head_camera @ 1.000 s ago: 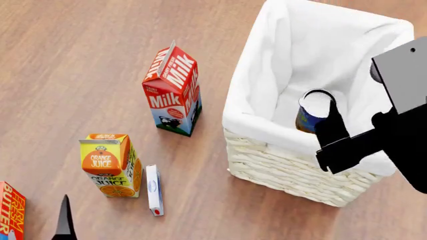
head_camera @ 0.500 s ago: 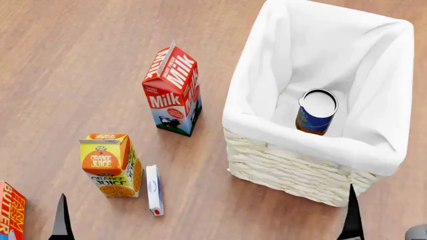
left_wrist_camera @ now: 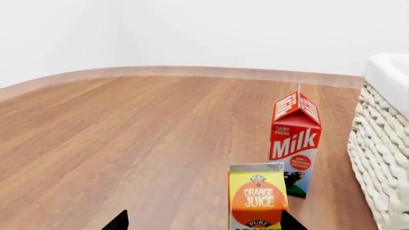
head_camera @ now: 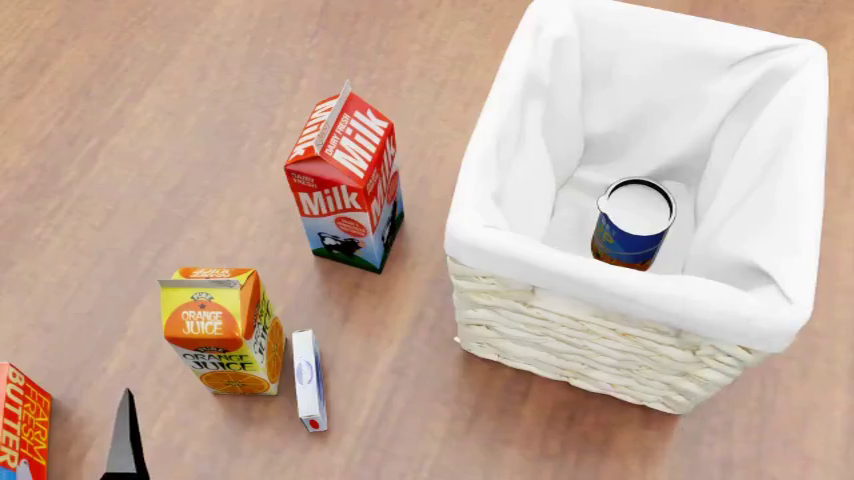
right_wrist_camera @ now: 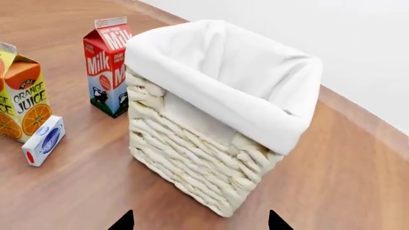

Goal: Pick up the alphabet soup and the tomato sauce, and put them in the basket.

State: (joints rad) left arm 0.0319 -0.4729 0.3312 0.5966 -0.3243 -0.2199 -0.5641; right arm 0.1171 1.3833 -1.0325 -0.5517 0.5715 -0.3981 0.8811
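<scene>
The alphabet soup point(head_camera: 633, 222), a blue can with a silvery-white top, stands upright inside the basket point(head_camera: 507, 240), near its front wall. The basket also shows in the right wrist view point(right_wrist_camera: 211, 143) and at the edge of the left wrist view point(left_wrist_camera: 383, 143). The tomato sauce is out of view. My right gripper point(right_wrist_camera: 199, 223) is open and empty, low over the floor in front of the basket, outside the head view. My left gripper point(left_wrist_camera: 204, 223) is open and empty in front of the orange juice carton point(left_wrist_camera: 257, 201), to its left. One of its fingers point(head_camera: 127, 440) shows in the head view.
A milk carton point(head_camera: 344, 180) stands left of the basket. The orange juice carton point(head_camera: 220, 330) stands nearer me, with a small white and blue box point(head_camera: 308, 380) lying beside it. A butter box point(head_camera: 19, 420) is at the lower left edge. The floor is wood.
My right arm has drawn back from over the basket and left the head view at the lower right. The alphabet soup stays standing in the basket. The left arm has barely moved.
</scene>
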